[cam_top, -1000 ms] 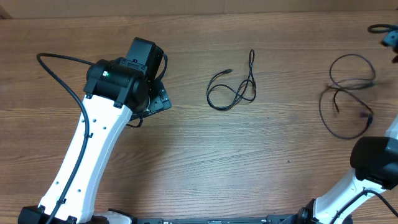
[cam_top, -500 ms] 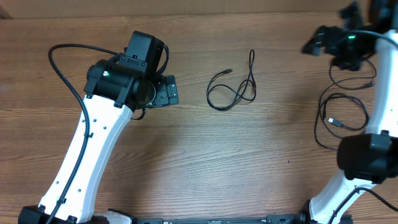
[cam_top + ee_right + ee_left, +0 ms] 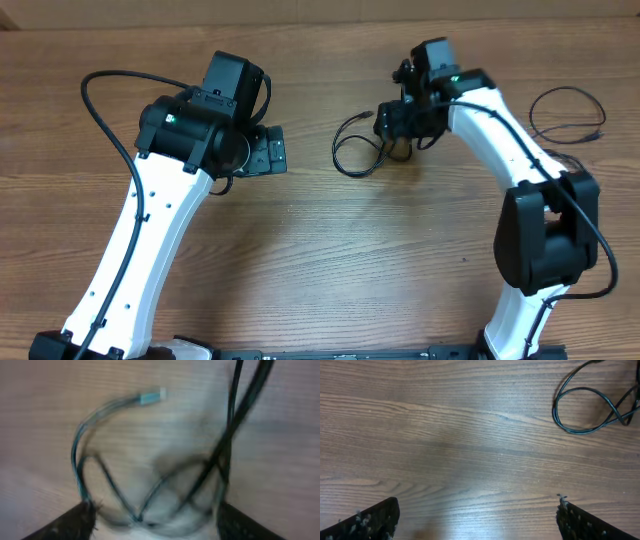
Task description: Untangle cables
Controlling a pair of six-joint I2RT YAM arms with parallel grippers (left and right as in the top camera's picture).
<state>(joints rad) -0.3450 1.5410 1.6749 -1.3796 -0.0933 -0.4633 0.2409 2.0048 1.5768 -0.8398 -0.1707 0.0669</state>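
A thin black cable (image 3: 343,160) lies in loose crossed loops at the table's middle, its silver plug (image 3: 369,115) pointing up-right. My right gripper (image 3: 398,128) hovers over its right part, open, and hides some of it. In the blurred right wrist view the crossed loops (image 3: 150,495) and plug (image 3: 151,396) lie between the open fingers (image 3: 75,520), with the gripper (image 3: 155,517) low over the crossing; contact cannot be told. My left gripper (image 3: 274,150) is open and empty to the cable's left. In the left wrist view (image 3: 477,517) the cable (image 3: 580,410) shows at top right.
A second thin black cable (image 3: 567,112) lies in loops at the far right, partly behind the right arm (image 3: 500,130). The left arm's thick black cable (image 3: 100,110) arcs over the table's left side. The table's back edge (image 3: 320,22) runs along the top.
My right arm has swung from the far right edge leftward to the middle cable. The left gripper has shifted slightly to the right.
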